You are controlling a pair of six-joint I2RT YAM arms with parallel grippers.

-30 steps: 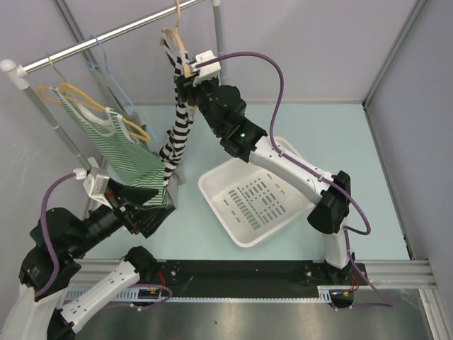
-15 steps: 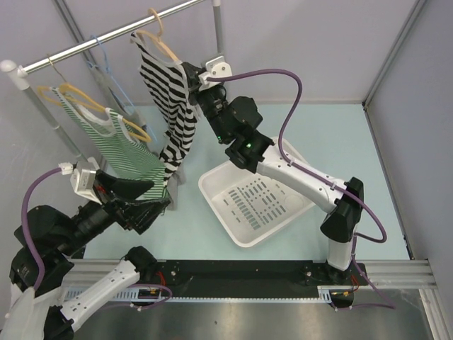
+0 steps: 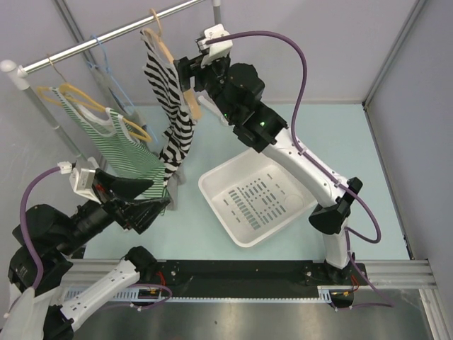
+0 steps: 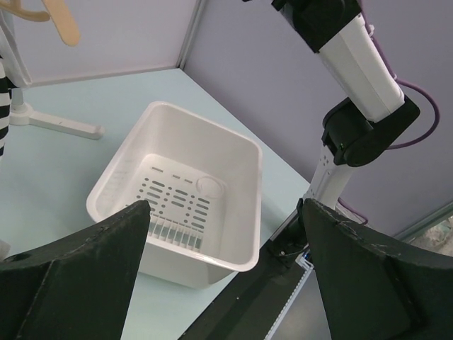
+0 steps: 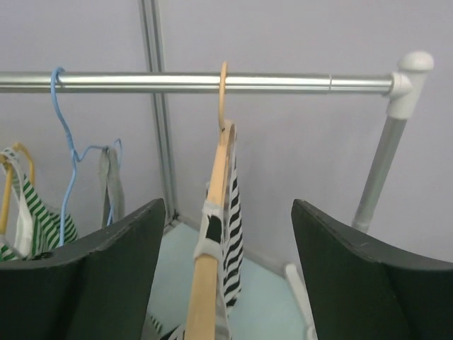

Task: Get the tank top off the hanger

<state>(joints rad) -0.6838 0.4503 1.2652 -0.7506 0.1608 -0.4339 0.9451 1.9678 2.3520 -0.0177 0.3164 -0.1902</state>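
The black-and-white striped tank top (image 3: 174, 106) hangs on a wooden hanger (image 3: 165, 44) hooked over the metal rail (image 3: 106, 37). My right gripper (image 3: 186, 75) is up at the hanger's near arm. In the right wrist view the gripper (image 5: 228, 207) is open, and the hanger (image 5: 216, 177) runs between its fingers with a gap on each side. A strap of the tank top (image 5: 232, 248) wraps over the wood. My left gripper (image 3: 161, 201) is low at the left, below the hem. It is open (image 4: 226, 207) with nothing in it.
A white perforated basket (image 3: 212, 185) sits mid-table and shows between the left fingers (image 4: 244, 149). A green striped top (image 3: 122, 147) on a yellow hanger and a grey garment on a blue hanger (image 3: 106, 67) share the rail. The rail's upright (image 5: 382, 163) stands to the right.
The right gripper has opened around the hanger and risen a little. The hanger swung left along the rail, then turned, so the tank top now hangs edge-on. The left arm rose slightly.
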